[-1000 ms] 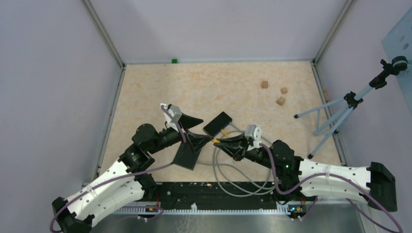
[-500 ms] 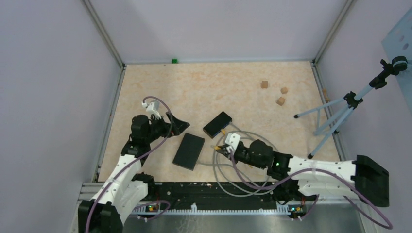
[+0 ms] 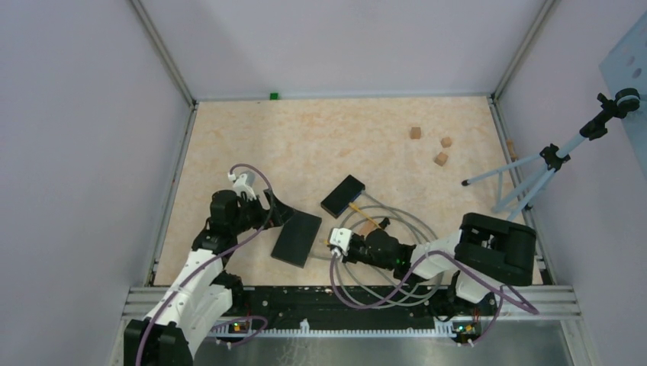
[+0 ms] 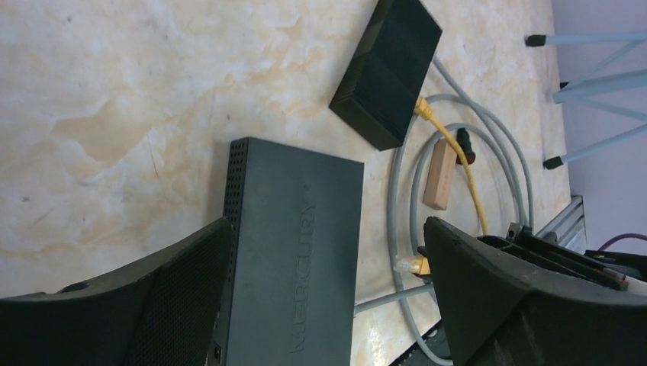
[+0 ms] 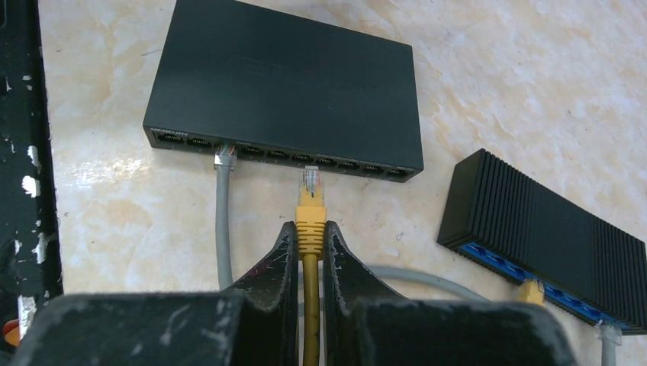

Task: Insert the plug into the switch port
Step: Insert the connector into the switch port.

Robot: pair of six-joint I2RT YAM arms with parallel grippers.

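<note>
Plug (image 5: pixel 310 204) pinched by its yellow boot in the right claw (image 5: pixel 309 236), clear tip aimed at the middle of the port row on the switch (image 5: pixel 290 84) and stopped just short of it, not yet inside. Left claw (image 4: pixel 326 229) spread wide over the same switch, gripping nothing.

Likely light and small, with a hard clear nose, probably a brittle latch tab, and a rubbery boot behind. Best taken just where pinched now, on the boot close behind the nose, to keep the tip from wagging. Judged springy at the tail: yellow cable (image 5: pixel 310 305) trailing back between the fingers and apt to twist the plug off line. Switch probably light as well, and free to skate on the smooth surface (image 5: pixel 496 69) under a push; worth bracing at its back with the spread claw.

Room: a bare strip of surface between tip and ports, enough for a straight run in. Grey cable (image 5: pixel 223 213) already seated a few ports along toward the black rail (image 5: pixel 19 152), near the plug but apart from it. Rail close beside the switch's corner, so little slack for sliding that way. Second black box (image 5: pixel 534 236) off to the other side, clear of the path. Wooden block (image 4: pixel 440 174) among the cable loops, well away from the ports.
</note>
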